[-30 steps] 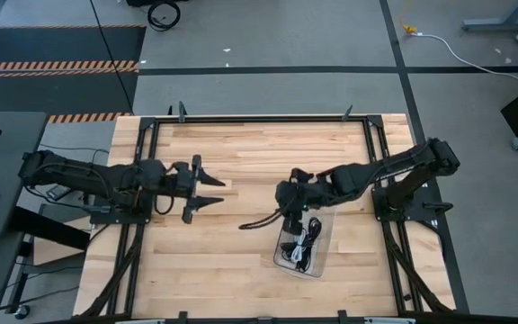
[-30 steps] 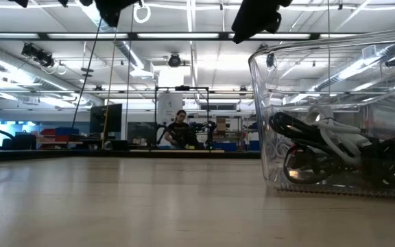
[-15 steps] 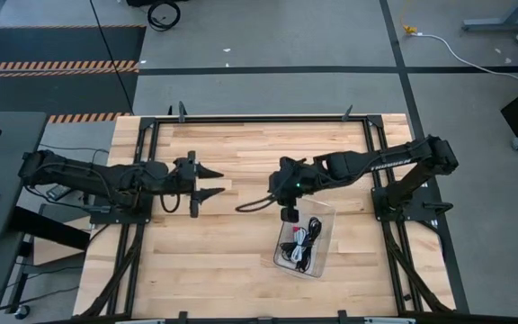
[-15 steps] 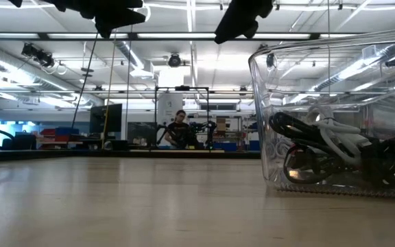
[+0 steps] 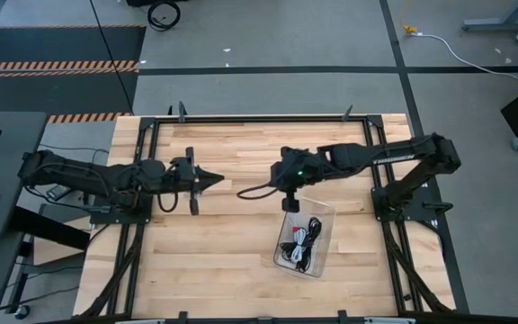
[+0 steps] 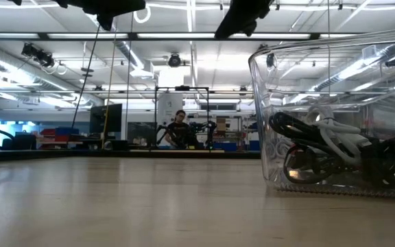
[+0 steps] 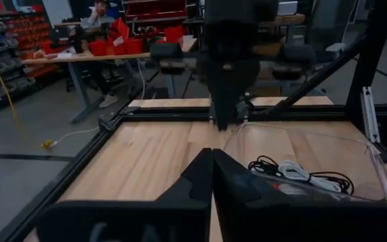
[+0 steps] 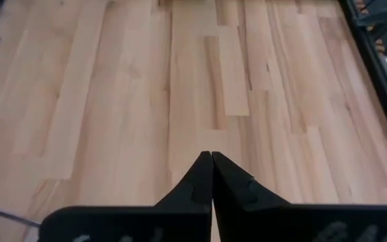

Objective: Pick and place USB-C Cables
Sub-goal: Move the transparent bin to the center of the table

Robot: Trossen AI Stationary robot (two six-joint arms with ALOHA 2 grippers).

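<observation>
The USB-C cables [image 5: 301, 236], black and white coils with one red end, lie in a clear plastic container [image 5: 322, 241] on the table's near right; they also show in the low view [image 6: 334, 147] and the left wrist view [image 7: 294, 171]. My right gripper [image 5: 289, 205] is shut and holds nothing. It points down, above the table just past the container's far left corner [image 7: 224, 121]. My left gripper [image 5: 214, 180] is also shut and holds nothing. It lies level above the table's left half and points toward the right arm.
A black wire [image 5: 254, 191] trails from my right arm over the table's middle. Black frame rails [image 5: 259, 118] run around the wooden top. Bare wood lies between the two grippers [image 8: 180, 87]. A person [image 6: 179, 127] sits far off in the room behind.
My left gripper has shut from wide open and swung slightly toward the table's far edge. My right gripper has gone from over the container toward the table's far edge. The cables in the container have not moved.
</observation>
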